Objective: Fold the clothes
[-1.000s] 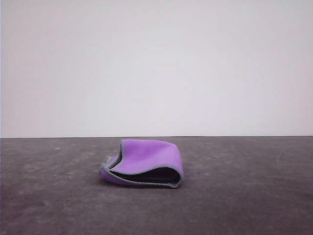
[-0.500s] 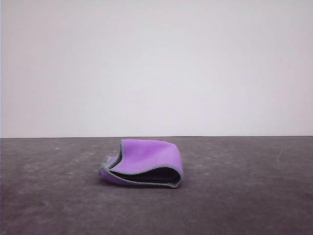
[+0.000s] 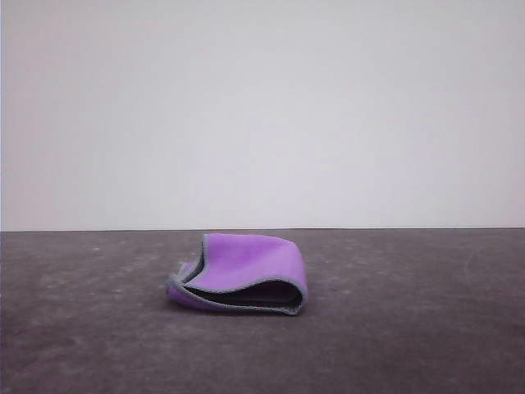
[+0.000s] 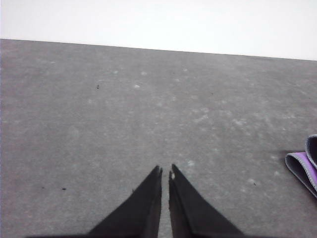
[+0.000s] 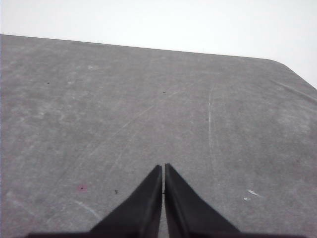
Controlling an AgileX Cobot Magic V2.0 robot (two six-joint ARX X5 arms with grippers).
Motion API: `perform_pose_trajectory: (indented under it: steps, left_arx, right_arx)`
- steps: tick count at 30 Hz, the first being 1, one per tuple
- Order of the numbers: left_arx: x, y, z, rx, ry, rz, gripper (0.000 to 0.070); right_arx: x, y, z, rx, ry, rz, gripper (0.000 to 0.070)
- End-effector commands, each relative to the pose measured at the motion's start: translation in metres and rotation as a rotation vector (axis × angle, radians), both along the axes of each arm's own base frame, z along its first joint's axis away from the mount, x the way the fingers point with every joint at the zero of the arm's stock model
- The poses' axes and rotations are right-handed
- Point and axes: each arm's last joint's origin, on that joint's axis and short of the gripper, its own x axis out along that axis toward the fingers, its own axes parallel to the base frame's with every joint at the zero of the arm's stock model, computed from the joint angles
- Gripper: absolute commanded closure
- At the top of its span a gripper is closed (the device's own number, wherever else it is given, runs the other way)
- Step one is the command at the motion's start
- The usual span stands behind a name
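the cloth [image 3: 238, 273] lies folded over on the grey table [image 3: 410, 328], purple side out, with the dark side peeking from the gap in its near edge. the fold looks loose and puffy, not flat. that is what could go wrong: the top flap could spring back open by itself, since nothing presses it down. if a gripper comes back to pat it and pushes from the side, the whole cloth could slide or flop open instead of going flat.

the left gripper [image 4: 165, 173] hangs low over the bare table, pointing forward and down. its two black fingers are pressed nearly together, with just a thin crack between them, and they hold nothing. a corner of the cloth [image 4: 303, 168] sits off to the side of the fingers, well apart from them.

the right gripper [image 5: 163, 171] is posed the same way, low and pointing forward. its fingers are pressed together too, with nothing in them. bare scratched table lies ahead of it.
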Motion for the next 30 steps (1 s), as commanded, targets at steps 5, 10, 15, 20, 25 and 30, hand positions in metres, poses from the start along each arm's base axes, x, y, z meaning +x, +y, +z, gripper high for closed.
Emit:
perform_pose_trajectory:
  steps: [5, 10, 15, 20, 25, 30]
  left_arx:
    - [0.0007, 0.0001, -0.0071, -0.001, 0.027, 0.006, 0.0683]
    - [0.0007, 0.0001, -0.0071, -0.001, 0.027, 0.006, 0.0683]
    - [0.0006, 0.0001, -0.0068, -0.001, 0.024, 0.006, 0.0683]
    - [0.0007, 0.0001, -0.0069, -0.001, 0.023, 0.005, 0.0683]
    - [0.0007, 0.0001, -0.0069, -0.001, 0.023, 0.006, 0.0683]
    - [0.0006, 0.0001, -0.007, -0.001, 0.025, 0.006, 0.0683]
  right_arx:
    - [0.0004, 0.0001, -0.0006, 0.014, -0.005, -0.003, 0.0696]
    - [0.0004, 0.0001, -0.0006, 0.014, -0.005, -0.003, 0.0696]
    - [0.0003, 0.0001, -0.0005, 0.014, -0.005, -0.003, 0.0696]
    - [0.0003, 0.0001, -0.0005, 0.014, -0.005, -0.003, 0.0696]
    - [0.0003, 0.0001, -0.0005, 0.014, -0.005, -0.003, 0.0696]
    - [0.0003, 0.0001, -0.0005, 0.014, -0.005, -0.003, 0.0696]
